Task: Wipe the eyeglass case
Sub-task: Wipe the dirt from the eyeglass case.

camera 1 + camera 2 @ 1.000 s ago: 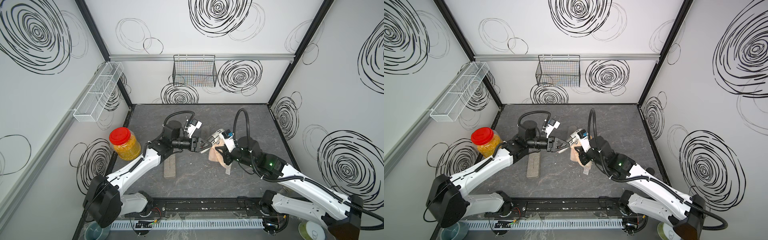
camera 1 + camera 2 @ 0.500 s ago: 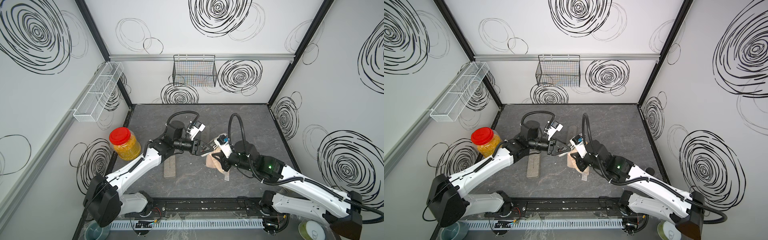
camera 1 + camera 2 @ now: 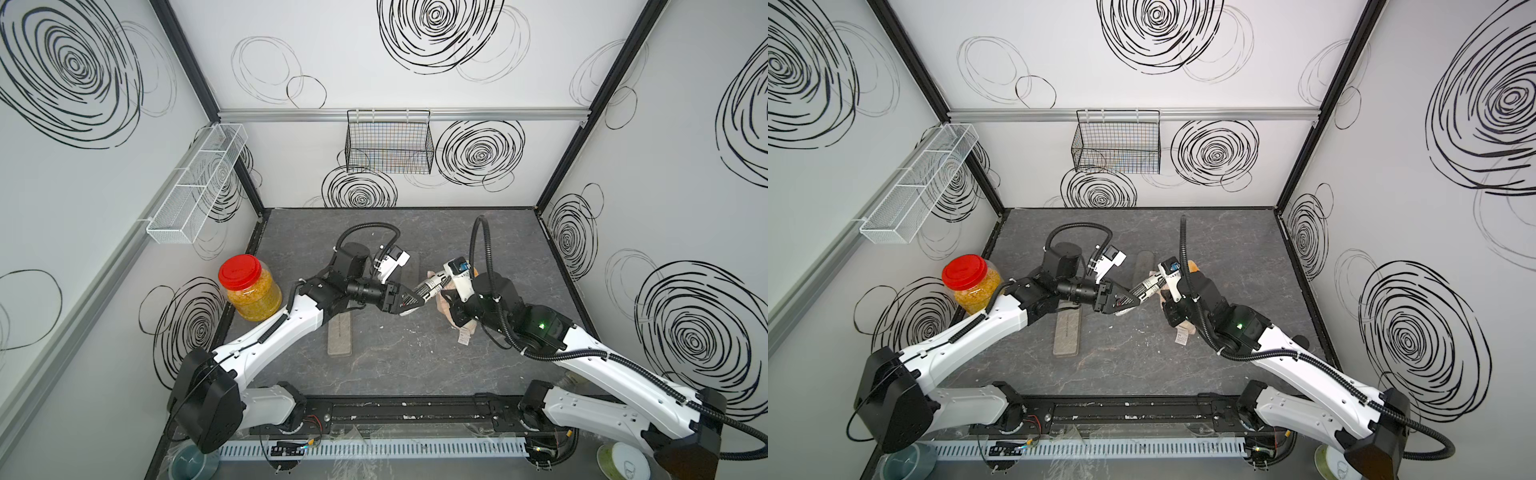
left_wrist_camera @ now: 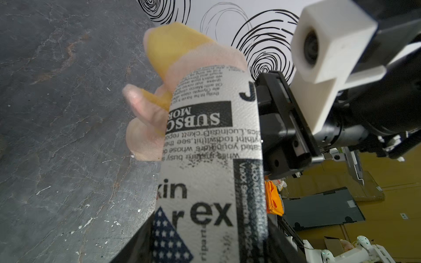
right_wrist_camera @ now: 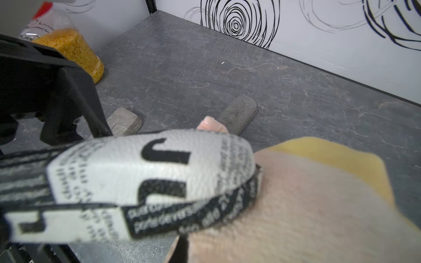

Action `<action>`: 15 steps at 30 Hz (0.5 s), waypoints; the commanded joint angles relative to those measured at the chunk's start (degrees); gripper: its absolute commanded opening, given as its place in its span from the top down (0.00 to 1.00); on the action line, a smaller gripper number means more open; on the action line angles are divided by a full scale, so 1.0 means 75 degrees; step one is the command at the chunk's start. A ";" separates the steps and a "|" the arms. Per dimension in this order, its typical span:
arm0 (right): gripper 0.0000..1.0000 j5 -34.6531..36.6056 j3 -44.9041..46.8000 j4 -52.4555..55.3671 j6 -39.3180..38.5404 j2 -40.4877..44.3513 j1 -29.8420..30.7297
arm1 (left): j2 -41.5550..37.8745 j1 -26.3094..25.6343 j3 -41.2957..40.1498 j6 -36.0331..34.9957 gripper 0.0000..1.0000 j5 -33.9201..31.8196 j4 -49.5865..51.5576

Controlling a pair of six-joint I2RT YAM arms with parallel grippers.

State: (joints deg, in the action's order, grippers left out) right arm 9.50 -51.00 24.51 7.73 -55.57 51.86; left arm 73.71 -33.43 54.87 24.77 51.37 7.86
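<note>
A newspaper-print eyeglass case [image 3: 432,286] [image 3: 1148,286] hangs above the middle of the table. My left gripper [image 3: 409,301] [image 3: 1125,303] [image 4: 205,239] is shut on one end of it, with the printed leather [image 4: 209,159] filling the space between its jaws. My right gripper [image 3: 449,306] is shut on a pink and yellow cloth [image 3: 465,328] [image 5: 307,205]. The cloth [image 4: 177,52] presses against the case's far end [image 5: 148,180]. The cloth hides the right fingers almost entirely.
A red-lidded jar [image 3: 249,289] of yellow grains stands at the table's left edge. A tan case [image 3: 340,334] lies under the left arm, and a dark grey case [image 3: 1144,268] lies behind the held one. A black wire basket [image 3: 388,143] hangs on the back wall and a white mesh shelf [image 3: 197,183] on the left wall.
The right gripper slid the cloth along the case toward the left gripper, then back out to the case's far end. The left arm shifted only slightly and kept its hold.
</note>
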 commanded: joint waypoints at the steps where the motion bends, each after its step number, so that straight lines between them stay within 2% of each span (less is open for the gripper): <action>1: 0.97 -0.0730 -0.0323 -0.0125 -0.0244 -0.0031 0.0451 | 0.0097 0.0016 0.0195 -0.0297 0.39 0.0123 0.0052; 6: 0.97 -0.1168 -0.0418 0.0049 -0.0344 -0.0132 0.1158 | 0.0212 0.0016 0.0258 -0.0428 0.39 0.0134 0.0199; 8: 0.97 -0.0804 -0.0466 0.0103 -0.0426 -0.0102 0.1189 | 0.0248 0.0016 0.0253 -0.0478 0.40 0.0134 0.0241; 9: 0.98 -0.0334 -0.0485 0.0147 -0.0430 -0.0078 0.1172 | 0.0267 0.0015 0.0243 -0.0513 0.39 0.0146 0.0264; 11: 0.99 0.0773 -0.0521 0.0249 -0.0377 -0.0113 0.1006 | 0.0294 0.0016 0.0237 -0.0554 0.39 0.0186 0.0307; 12: 0.99 0.0999 -0.0544 0.0307 -0.0371 -0.0160 0.0777 | 0.0294 0.0016 0.0231 -0.0551 0.40 0.0215 0.0313; 15: 0.99 0.0852 -0.0578 0.0484 -0.0324 -0.0254 -0.0053 | 0.0264 0.0014 0.0242 -0.0561 0.39 0.0263 0.0335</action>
State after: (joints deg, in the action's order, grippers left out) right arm 10.41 -52.75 28.62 5.72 -57.28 55.44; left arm 75.66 -32.99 55.00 22.68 51.05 10.17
